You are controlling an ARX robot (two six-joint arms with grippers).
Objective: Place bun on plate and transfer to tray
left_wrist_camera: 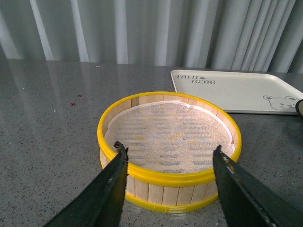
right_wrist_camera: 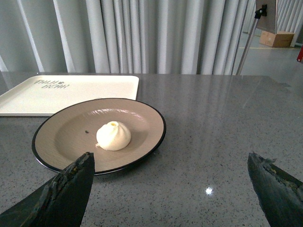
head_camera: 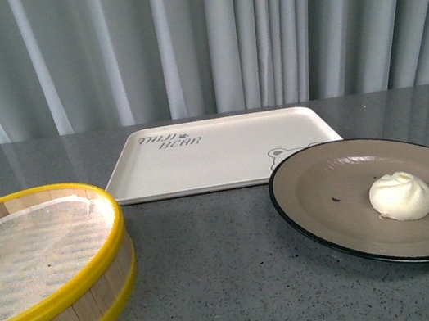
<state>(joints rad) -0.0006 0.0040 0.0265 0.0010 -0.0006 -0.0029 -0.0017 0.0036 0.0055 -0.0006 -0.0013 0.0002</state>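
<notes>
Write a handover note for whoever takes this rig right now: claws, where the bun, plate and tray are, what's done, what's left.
Left claw: open, empty, pointed at the steamer basket, which holds no bun.
Right claw: open, empty, just short of the plate.
Bun: sitting on the plate, off-centre.
Plate: on the table, next to the tray's near corner, not on the tray.
Tray: nothing on it.
Done: bun on plate.
Left: grip the plate by its rim, lift it level and set it on the tray. The right claw looks best placed for that.
</notes>
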